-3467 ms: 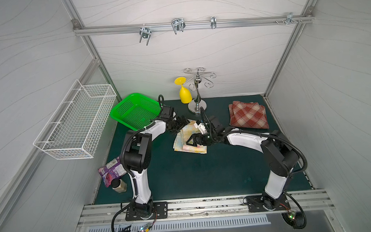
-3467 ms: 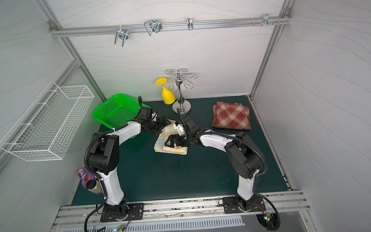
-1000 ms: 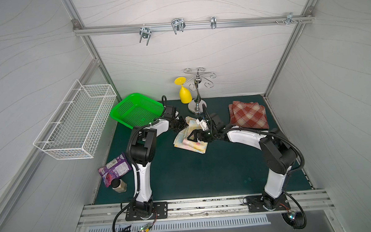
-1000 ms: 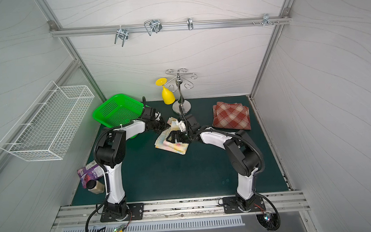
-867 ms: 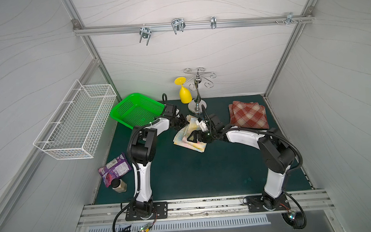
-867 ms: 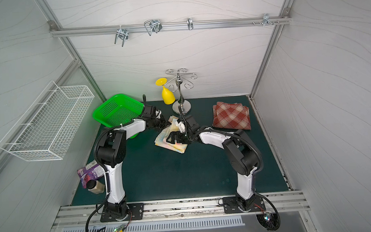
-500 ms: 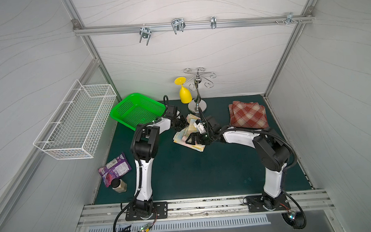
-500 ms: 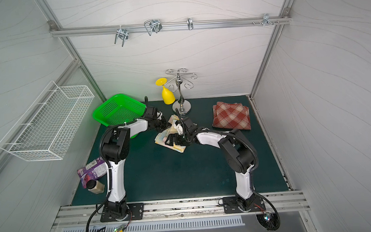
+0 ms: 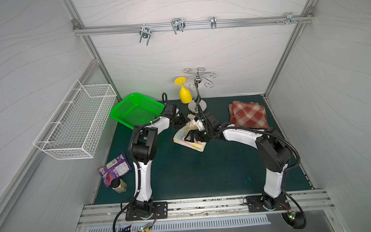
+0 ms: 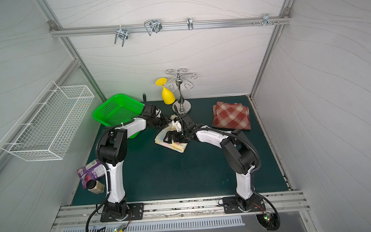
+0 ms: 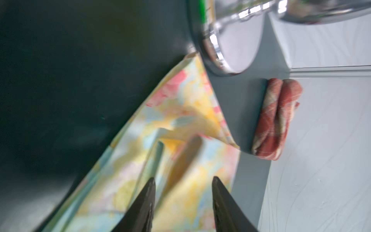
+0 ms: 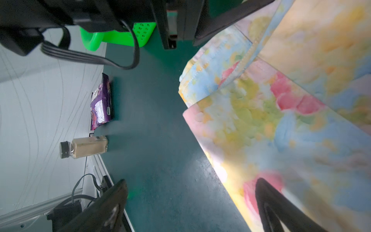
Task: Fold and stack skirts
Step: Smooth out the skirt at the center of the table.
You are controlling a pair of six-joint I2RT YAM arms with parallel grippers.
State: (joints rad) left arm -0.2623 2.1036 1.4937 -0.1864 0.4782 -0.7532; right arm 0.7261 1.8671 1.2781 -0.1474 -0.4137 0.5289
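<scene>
The pale floral skirt (image 9: 194, 144) (image 10: 177, 146) lies partly folded on the green mat at mid-back. My left gripper (image 9: 181, 121) (image 10: 164, 122) is at its far corner. In the left wrist view its jaws (image 11: 182, 180) stand apart over the floral cloth (image 11: 180, 104) and grip nothing. My right gripper (image 9: 189, 138) (image 10: 168, 138) is wide open at the skirt's left edge. In the right wrist view (image 12: 191, 181) one finger is over the cloth (image 12: 261, 120) and the other over bare mat. The plaid skirt (image 9: 249, 115) (image 10: 231, 116) (image 11: 275, 120) lies folded at the back right.
A chrome glass stand (image 9: 198, 105) with a yellow glass (image 9: 184, 94) stands just behind the floral skirt. A green basket (image 9: 136, 112) is at the back left. A purple wrapper (image 9: 114, 168) and a spice jar (image 9: 118, 185) lie front left. A wire basket (image 9: 76, 124) hangs on the left wall.
My left gripper was shut and its jaws have now parted over the floral skirt. Both wrists have edged slightly left. The right gripper stays wide open.
</scene>
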